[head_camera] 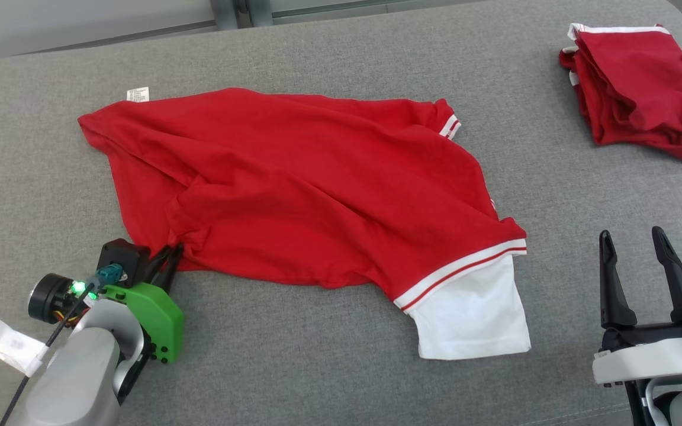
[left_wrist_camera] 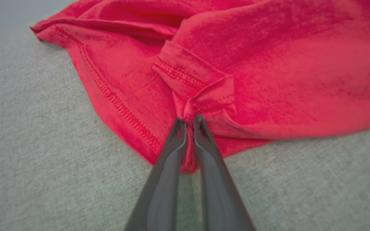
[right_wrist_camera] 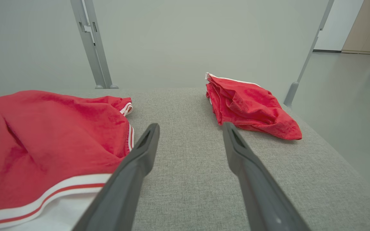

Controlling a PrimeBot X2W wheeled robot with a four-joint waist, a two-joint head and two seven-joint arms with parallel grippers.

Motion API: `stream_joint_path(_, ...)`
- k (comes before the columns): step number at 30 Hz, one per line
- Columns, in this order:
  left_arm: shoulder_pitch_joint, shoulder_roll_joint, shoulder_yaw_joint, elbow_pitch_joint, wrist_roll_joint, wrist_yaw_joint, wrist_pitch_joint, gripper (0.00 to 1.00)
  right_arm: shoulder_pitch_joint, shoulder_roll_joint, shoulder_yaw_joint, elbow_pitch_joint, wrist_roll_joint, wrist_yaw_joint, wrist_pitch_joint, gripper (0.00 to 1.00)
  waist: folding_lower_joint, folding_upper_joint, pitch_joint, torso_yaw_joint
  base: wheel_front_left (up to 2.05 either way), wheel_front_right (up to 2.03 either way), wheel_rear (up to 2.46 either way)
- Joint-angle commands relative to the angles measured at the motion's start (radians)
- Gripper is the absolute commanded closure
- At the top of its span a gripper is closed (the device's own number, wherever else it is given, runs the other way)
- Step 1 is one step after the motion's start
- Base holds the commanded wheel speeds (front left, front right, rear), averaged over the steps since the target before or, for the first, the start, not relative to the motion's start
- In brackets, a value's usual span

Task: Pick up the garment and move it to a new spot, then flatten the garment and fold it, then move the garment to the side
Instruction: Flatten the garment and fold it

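A red jersey shirt (head_camera: 317, 183) with white-and-red striped trim is spread, wrinkled, across the middle of a grey woven fabric-covered table (head_camera: 329, 378). It is laid at a slant, from the far left towards the near right. A white cloth panel (head_camera: 471, 313) is seen below the striped band at the shirt's near right end; whether it is a sleeve or an inner layer cannot be told for certain. A small white printed label (head_camera: 138, 94) is exposed at the far left corner of the shirt.

The left gripper (left_wrist_camera: 189, 119) is placed at the shirt's near left edge, low against the table. Its two dark fingers are pressed together, and a bunched fold of the stitched red hem is pinched between the tips. The cloth around the pinch is gathered into creases.

The right gripper (head_camera: 631, 232) is held over bare table at the near right, apart from the shirt, with its fingers spread and nothing between them.

A second red garment with white edging (head_camera: 637, 89), loosely folded, is set at the far right corner of the table, well apart from the shirt. A grey metal post (right_wrist_camera: 92, 45) is seen beyond the far table edge.
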State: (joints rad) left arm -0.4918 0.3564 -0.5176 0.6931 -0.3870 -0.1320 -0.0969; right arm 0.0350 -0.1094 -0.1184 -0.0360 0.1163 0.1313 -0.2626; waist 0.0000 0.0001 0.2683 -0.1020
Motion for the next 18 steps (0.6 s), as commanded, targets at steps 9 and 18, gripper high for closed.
stream_joint_path(9, 0.045, 0.055, -0.028, -0.070, -0.104, 0.003, 0.024, 1.00, 0.024, 0.000, -0.018, 0.006, 0.007, -0.001, -0.003, 0.00, 0.0000, -0.0001, -0.033, 0.015, 0.00, 0.00, 0.00)
stream_joint_path(18, 0.215, 0.063, 0.011, -0.282, -0.199, 0.013, -0.057, 0.84, 0.062, 0.000, -0.038, 0.006, 0.012, -0.001, -0.003, 0.00, 0.0000, -0.0001, -0.084, 0.038, 0.00, 0.00, 0.00)
